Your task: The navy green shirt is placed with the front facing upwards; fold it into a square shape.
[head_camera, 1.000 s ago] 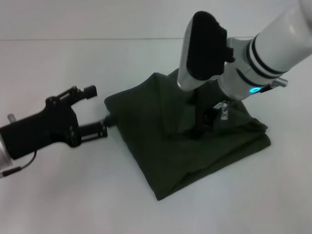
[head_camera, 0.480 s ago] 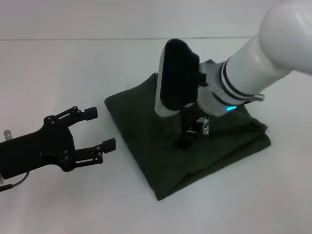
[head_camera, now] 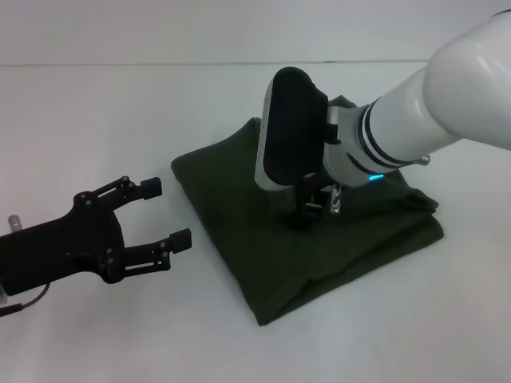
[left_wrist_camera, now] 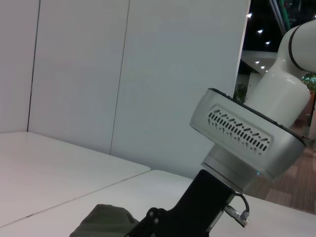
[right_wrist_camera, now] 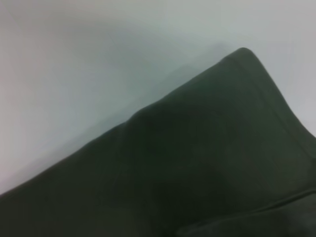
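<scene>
1. Since a second ago your left gripper (head_camera: 164, 215) has backed off the shirt's left edge; it now sits over bare table (head_camera: 96, 112), just beside the cloth, not touching it.
2. Left fingers are spread wide, nothing between them.
3. Your right arm has swung in lower across the shirt over that same second; the right gripper (head_camera: 302, 217) now points down onto the middle of the folded fabric.
4. Right fingers: you can't tell if they're spread or clamped. They're dark against dark cloth and mostly hidden under the wrist housing.
5. The navy green shirt (head_camera: 239, 199) lies folded into a rough square diamond, centre-right on the table, plain dark green side up, layered edges along the right side.
6. Right wrist view shows a folded corner of the shirt (right_wrist_camera: 207, 158) against white table.
</scene>
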